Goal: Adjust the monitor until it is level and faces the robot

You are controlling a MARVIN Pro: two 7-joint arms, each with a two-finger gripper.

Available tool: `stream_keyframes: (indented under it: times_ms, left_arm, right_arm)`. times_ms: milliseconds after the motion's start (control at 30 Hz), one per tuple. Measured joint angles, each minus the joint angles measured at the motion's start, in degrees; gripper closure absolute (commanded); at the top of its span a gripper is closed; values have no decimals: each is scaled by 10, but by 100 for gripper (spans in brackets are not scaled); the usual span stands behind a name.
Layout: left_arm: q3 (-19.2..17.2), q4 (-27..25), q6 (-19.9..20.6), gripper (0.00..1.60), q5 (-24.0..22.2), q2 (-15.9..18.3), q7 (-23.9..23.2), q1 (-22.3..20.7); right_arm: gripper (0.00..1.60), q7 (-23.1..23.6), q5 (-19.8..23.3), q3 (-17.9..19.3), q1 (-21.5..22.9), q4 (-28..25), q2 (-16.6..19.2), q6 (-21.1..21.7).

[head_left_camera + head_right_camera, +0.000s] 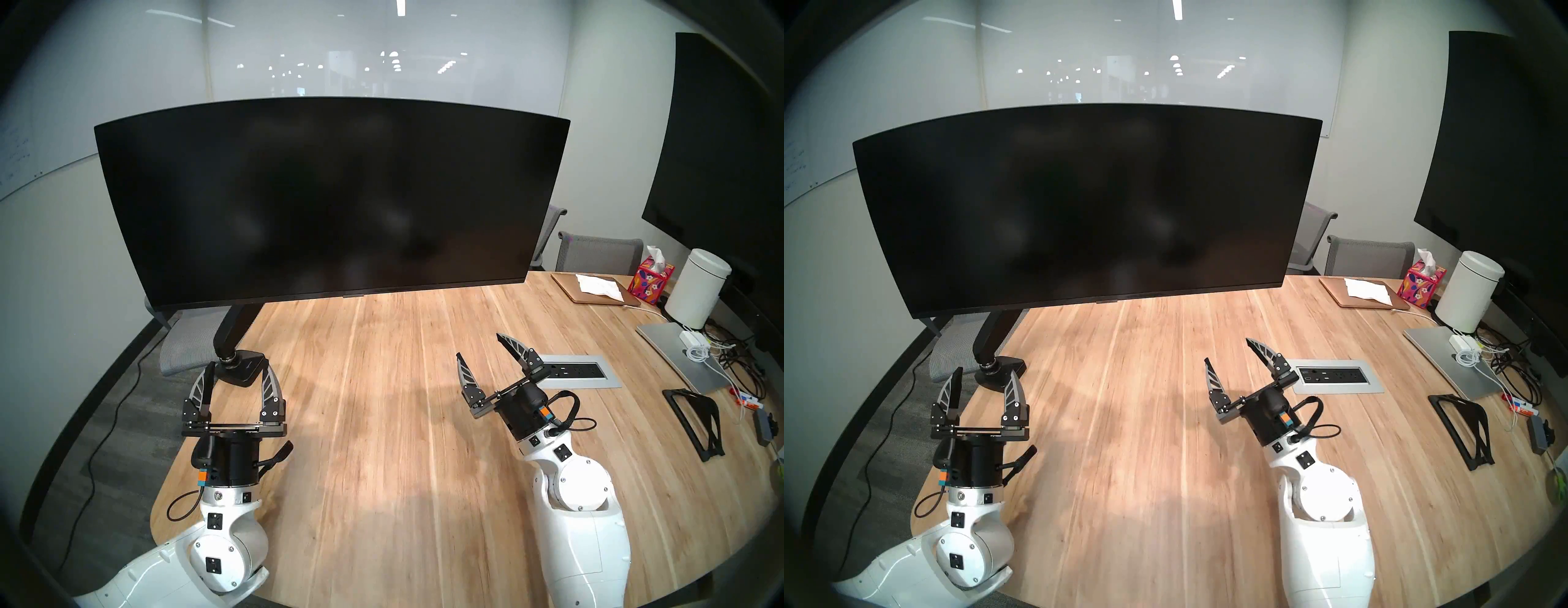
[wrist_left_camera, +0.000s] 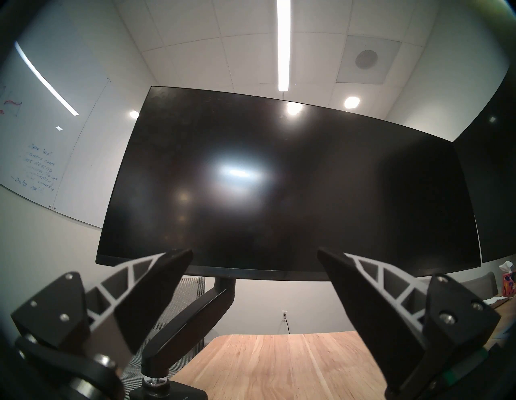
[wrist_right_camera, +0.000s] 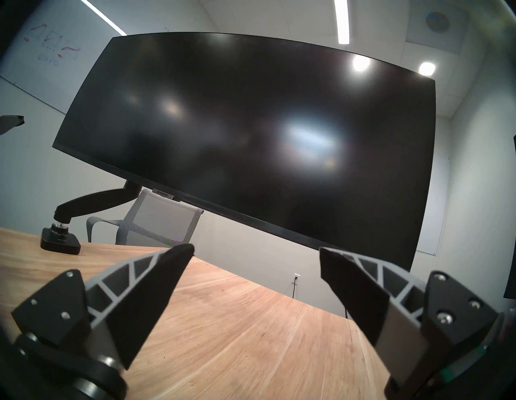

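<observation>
Facing the monitor (image 1: 331,199) (dark, unheld), left gripper (image 1: 237,373) and right gripper (image 1: 481,350) gape, released.

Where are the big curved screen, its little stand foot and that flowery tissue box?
monitor (image 1: 331,204), left head view, middle of the dark screen.
base (image 3: 60,242), right wrist view, its black top.
tissue box (image 1: 653,282), left head view, patterned front.

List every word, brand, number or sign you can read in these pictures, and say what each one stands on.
"SAMSUNG": small badge under the bottom edge of the monitor, read from the right wrist view.
Blue handwriting on the whiteboard: several lines, too blurred to read beyond a possible "Data".
Red and blue sketches with a short blue word on the same whiteboard, right wrist view: too blurred to read.
Tissue box: floral pattern only, no legible text.
</observation>
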Motion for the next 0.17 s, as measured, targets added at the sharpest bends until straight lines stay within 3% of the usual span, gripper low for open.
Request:
stream_keyframes:
  times_ms: [167]
  left_arm:
    - [0,0,0,0,0,0,0,0]
  right_arm:
    - [0,0,0,0,0,0,-1,0]
